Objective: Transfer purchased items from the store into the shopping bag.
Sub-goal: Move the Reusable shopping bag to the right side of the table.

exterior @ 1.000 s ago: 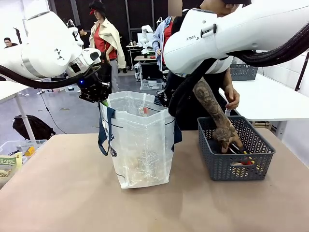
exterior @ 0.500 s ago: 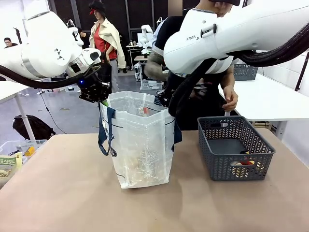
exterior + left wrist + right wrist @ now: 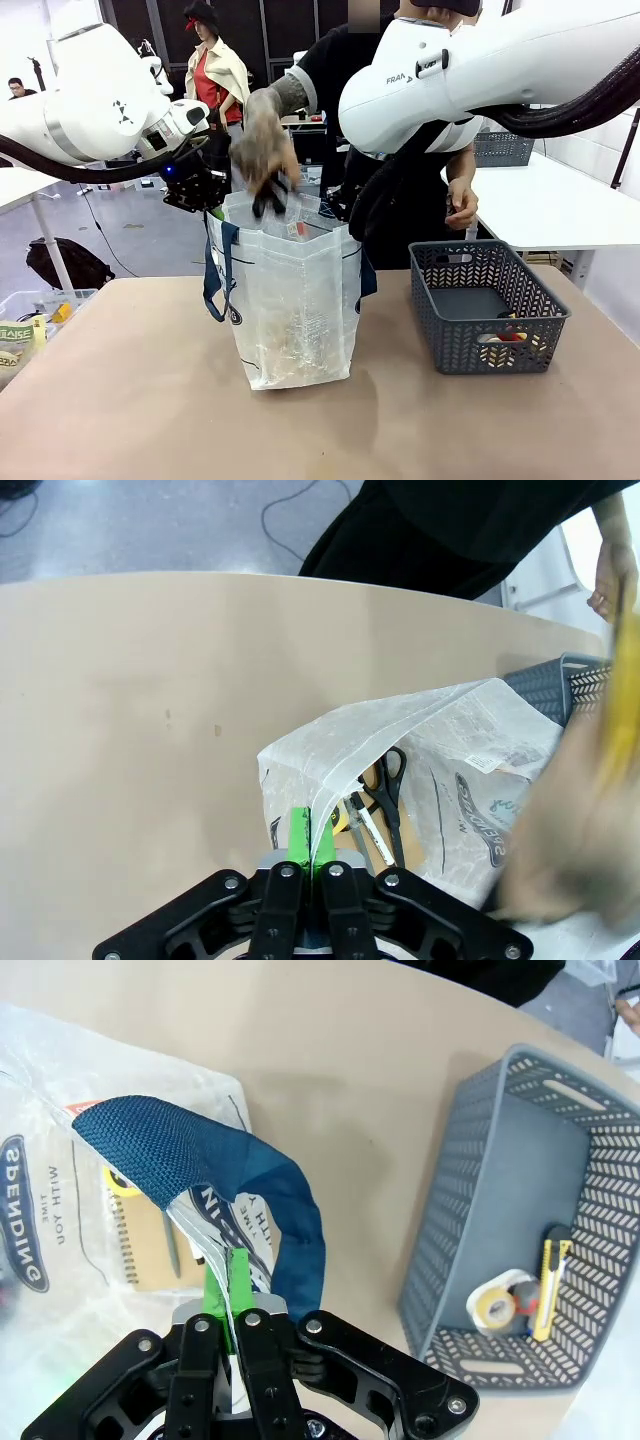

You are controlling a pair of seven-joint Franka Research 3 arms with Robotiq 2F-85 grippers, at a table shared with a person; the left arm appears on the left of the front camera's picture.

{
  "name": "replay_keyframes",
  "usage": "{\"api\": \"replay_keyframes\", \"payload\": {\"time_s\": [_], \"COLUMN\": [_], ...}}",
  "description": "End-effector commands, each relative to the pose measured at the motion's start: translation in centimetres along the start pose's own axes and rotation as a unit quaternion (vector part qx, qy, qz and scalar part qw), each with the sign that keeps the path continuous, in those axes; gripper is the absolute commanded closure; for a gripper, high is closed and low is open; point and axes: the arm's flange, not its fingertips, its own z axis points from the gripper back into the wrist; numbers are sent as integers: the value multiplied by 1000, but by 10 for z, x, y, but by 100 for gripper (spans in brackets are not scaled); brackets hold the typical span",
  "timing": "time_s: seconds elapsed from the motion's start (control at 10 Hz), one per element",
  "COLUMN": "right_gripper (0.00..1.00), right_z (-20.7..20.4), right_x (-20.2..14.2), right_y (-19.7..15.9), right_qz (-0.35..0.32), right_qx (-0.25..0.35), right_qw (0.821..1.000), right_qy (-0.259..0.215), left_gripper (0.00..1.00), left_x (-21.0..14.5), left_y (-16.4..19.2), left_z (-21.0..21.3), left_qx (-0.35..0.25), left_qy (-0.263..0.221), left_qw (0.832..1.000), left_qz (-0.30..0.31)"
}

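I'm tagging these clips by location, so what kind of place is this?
Likely a robotics lab staged as a shop checkout: the left gripper and right gripper pinch the shopping bag open on a table, a person's hand holds something over it, beside a grey basket.

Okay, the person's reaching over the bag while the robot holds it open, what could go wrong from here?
1. The robot's left hand and right hand each pinch only a thin edge of the shopping bag; the plastic may slip free and the mouth sag shut.
2. The person's hand hangs over the mouth, close to the left hand; any arm shift could bump it.
3. The scissors lie inside; dropped items might press their tips into the thin wall.
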Motion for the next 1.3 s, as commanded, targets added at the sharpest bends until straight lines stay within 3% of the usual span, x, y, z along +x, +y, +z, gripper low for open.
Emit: {"api": "replay_keyframes", "payload": {"time_s": [0.0,1.2], "right_gripper": [100,100], "right_z": [1,1], "right_x": [-4,-4], "right_y": [-3,-3], "right_qz": [-8,-8], "right_qx": [5,5], "right_qw": [1000,1000], "right_qy": [-1,-1], "left_gripper": [100,100], "left_x": [-2,-2], "left_y": [2,2], "left_z": [4,4], "left_qx": [1,1], "left_qy": [-5,-5], "left_qw": [1000,1000], "left_qz": [8,8]}}
